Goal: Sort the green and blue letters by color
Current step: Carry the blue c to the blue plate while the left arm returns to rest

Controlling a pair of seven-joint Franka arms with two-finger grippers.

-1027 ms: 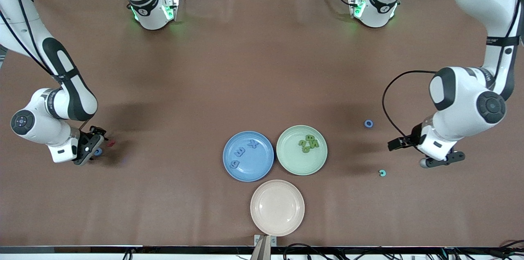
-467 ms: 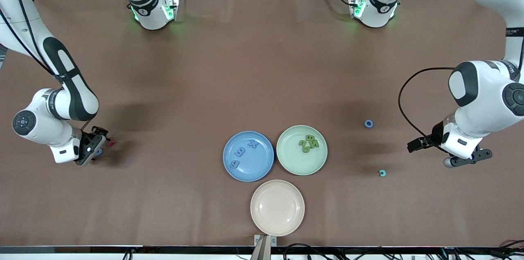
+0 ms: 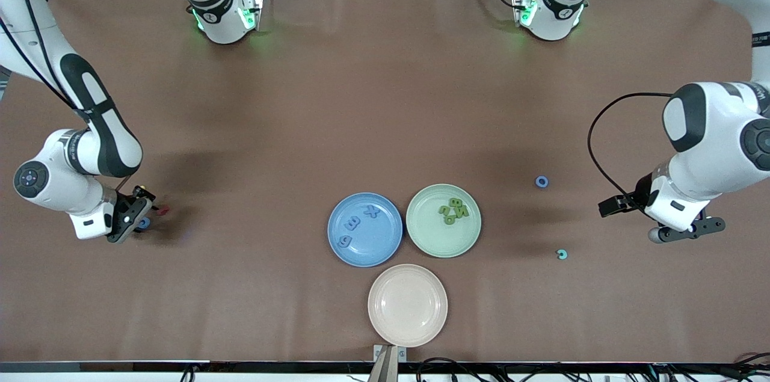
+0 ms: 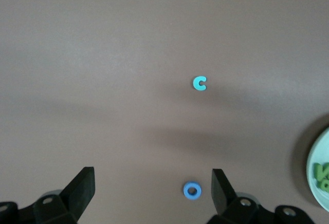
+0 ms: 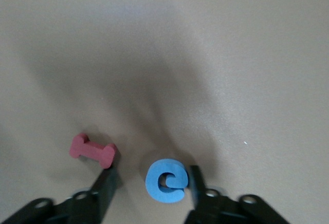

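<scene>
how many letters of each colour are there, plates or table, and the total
blue letters: 5, with 3 on the blue plate, a ring on the table, an e between the right hand's fingers
green letters: 4, on the green plate
teal c: 1
red letter: 1
total: 11

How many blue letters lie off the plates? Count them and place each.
2. A blue o lies on the table toward the left arm's end; a blue e lies between the right tool's fingers. The teal c is not counted. The left tool is drawing away.
</scene>
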